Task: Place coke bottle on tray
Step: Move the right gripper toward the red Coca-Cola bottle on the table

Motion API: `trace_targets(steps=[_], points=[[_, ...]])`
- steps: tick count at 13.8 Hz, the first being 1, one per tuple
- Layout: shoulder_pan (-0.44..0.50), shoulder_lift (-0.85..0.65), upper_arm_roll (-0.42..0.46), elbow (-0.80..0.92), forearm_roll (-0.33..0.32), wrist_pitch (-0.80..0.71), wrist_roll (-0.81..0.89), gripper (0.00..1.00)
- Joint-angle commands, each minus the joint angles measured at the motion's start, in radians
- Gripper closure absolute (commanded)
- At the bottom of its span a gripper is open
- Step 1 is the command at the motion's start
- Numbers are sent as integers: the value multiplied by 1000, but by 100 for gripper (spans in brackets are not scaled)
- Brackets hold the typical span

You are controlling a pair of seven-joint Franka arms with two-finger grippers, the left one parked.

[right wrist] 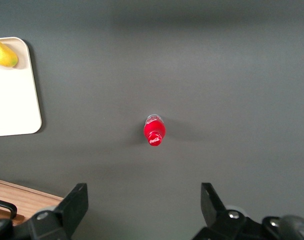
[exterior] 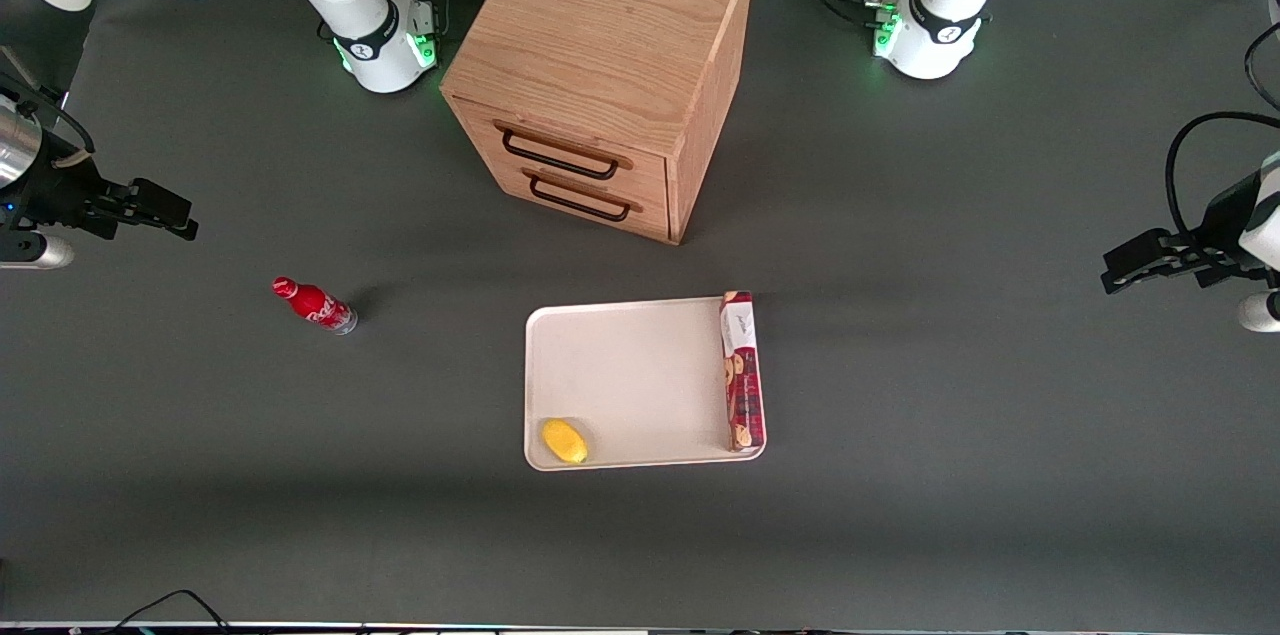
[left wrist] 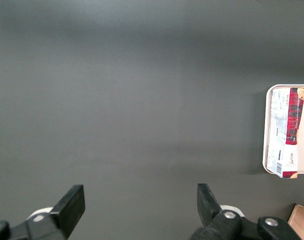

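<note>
The coke bottle (exterior: 316,305) is small and red with a red cap and white lettering. It stands upright on the dark table, apart from the tray and toward the working arm's end. In the right wrist view it (right wrist: 154,131) shows cap-up, below the gripper and ahead of its fingers. The cream-white tray (exterior: 640,375) lies in front of the drawer cabinet, nearer the front camera; one end shows in the right wrist view (right wrist: 12,95). My right gripper (exterior: 175,213) hovers above the table at the working arm's end, open and empty (right wrist: 143,195).
A yellow lemon (exterior: 564,441) lies in a tray corner near the front camera. A long red biscuit box (exterior: 742,371) lies along the tray's edge toward the parked arm. The wooden drawer cabinet (exterior: 600,65) stands at the back middle, both drawers shut.
</note>
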Motion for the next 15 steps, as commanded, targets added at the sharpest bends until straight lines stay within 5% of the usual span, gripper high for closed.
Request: trace_targets(steps=[1,11,15], points=[[-15,21,11,30,-19,-12,-16,0],[-12,9,-3,-102,-18,-8,-16,0],[-11,-3,-3,-316,-15,263,-16,0]])
